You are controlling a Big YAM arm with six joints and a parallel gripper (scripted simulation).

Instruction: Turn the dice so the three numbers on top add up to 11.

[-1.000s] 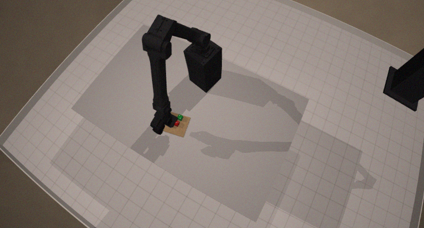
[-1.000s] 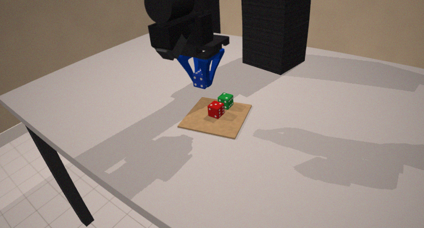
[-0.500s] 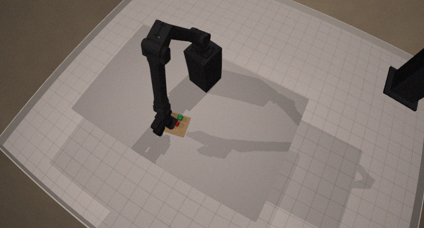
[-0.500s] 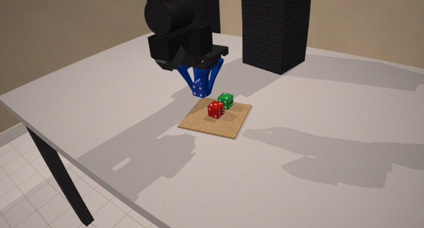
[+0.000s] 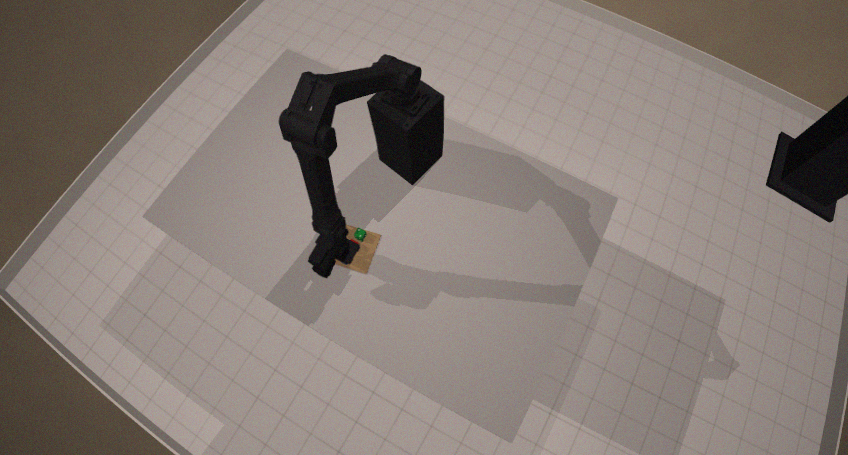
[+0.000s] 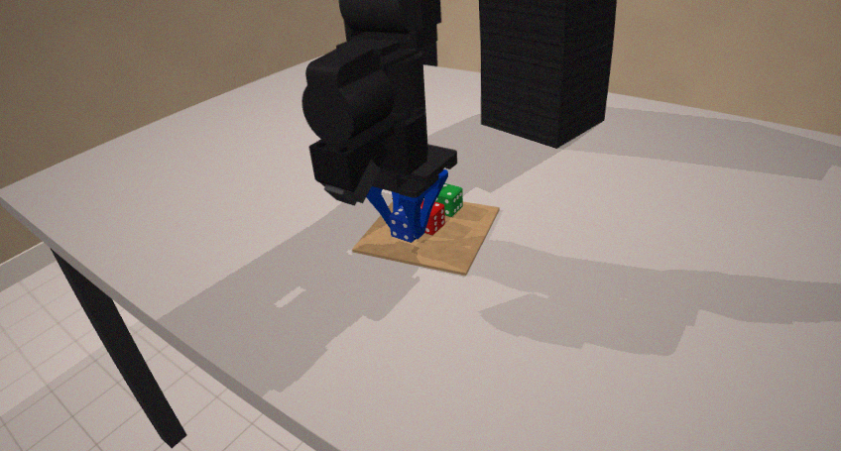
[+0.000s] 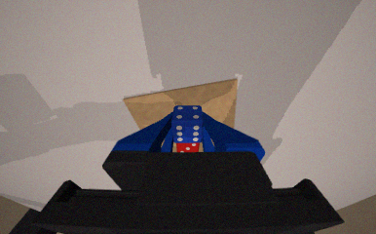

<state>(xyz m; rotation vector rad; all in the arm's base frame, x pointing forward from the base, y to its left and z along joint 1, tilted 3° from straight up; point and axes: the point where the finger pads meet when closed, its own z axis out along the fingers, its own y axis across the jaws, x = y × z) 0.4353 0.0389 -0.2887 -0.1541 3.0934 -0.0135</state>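
On the mat, top view: tool (image 5: 333,253) sits at the tan mat's (image 5: 364,259) 9 o'clock edge; green die (image 5: 360,233) toward 1 o'clock of it; blue die hidden under the wrist.
Exterior view: tool (image 6: 407,225) clamps the blue die (image 6: 401,223) low over the mat (image 6: 448,249), contact unclear; red die (image 6: 435,217) just beside at 2 o'clock, green die (image 6: 451,199) beyond.
Wrist view: blue die (image 7: 187,125) gripped between blue fingers; red die (image 7: 188,147) close behind at 6 o'clock; tabletop (image 7: 68,44) around.
Judgement: release needs clearance from the red die.
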